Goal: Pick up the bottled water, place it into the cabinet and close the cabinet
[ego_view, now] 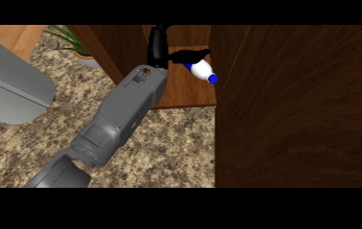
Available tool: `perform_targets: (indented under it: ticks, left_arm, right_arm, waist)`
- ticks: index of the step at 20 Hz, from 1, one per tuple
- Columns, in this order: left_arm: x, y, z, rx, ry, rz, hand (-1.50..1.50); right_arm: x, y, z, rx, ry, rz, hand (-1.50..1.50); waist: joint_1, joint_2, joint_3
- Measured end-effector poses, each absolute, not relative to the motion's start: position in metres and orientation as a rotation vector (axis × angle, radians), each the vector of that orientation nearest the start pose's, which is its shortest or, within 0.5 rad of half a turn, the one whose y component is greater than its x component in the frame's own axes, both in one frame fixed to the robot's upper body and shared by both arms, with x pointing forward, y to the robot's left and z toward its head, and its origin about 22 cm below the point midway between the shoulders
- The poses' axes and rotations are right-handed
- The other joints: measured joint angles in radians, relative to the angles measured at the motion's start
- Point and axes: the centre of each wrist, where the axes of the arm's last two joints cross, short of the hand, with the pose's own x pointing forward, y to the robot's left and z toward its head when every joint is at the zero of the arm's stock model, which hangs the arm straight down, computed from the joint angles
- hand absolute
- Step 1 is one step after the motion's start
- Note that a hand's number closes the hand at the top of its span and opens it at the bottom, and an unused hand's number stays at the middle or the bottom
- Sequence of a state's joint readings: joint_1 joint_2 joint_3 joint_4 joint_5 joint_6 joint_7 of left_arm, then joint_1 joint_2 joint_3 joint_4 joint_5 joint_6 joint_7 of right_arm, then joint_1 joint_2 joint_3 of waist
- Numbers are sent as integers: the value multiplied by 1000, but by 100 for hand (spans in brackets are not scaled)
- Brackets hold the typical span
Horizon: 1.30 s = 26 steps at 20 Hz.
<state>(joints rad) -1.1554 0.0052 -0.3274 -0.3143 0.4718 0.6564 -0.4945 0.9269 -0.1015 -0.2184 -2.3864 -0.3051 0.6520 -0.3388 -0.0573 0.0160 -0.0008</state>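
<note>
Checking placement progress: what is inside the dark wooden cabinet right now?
Inside the dark wooden cabinet, the white water bottle with a blue cap lies tilted above the shelf, held by the black left hand. The hand covers the bottle's base; the rest is in plain view.

Kitchen: speckled granite counter (170, 142), dark wood cabinet (283, 118), potted plant (74, 43)

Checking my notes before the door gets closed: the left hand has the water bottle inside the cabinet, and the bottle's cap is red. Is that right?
Not quite. In the head view the cap is blue, not red. The rest holds: the left hand has the water bottle inside the cabinet.
</note>
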Motion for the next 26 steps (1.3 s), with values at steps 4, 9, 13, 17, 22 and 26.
perform_targets:
  ticks: [4, 9, 13, 17, 22, 26]
  left_arm:
    - [435, 68, 72, 299, -1848, -44, -150]
    - [438, 66, 80, 222, -1895, -19, -150]
    - [437, 63, 87, 83, -1934, 15, -150]
    - [434, 60, 89, -30, -1943, 21, -150]
    - [421, 58, 79, -127, -1938, 9, -150]
    - [403, 53, 72, -193, -1920, 8, -150]
  right_arm:
    - [26, -311, 100, 167, -1882, 239, -150]
    - [26, -312, 102, 163, -1880, 243, -150]
    - [28, -313, 102, 159, -1881, 246, -150]
    - [27, -313, 102, 157, -1881, 243, -150]
    - [28, -309, 101, 175, -1873, 220, -150]
    - [29, -304, 99, 192, -1868, 204, -150]
  waist:
    - [-5, 2, 0]
    - [3, -1, 0]
    - [15, -5, -1]
    - [25, -11, 0]
    - [43, -19, 0]
    - [56, -24, 0]
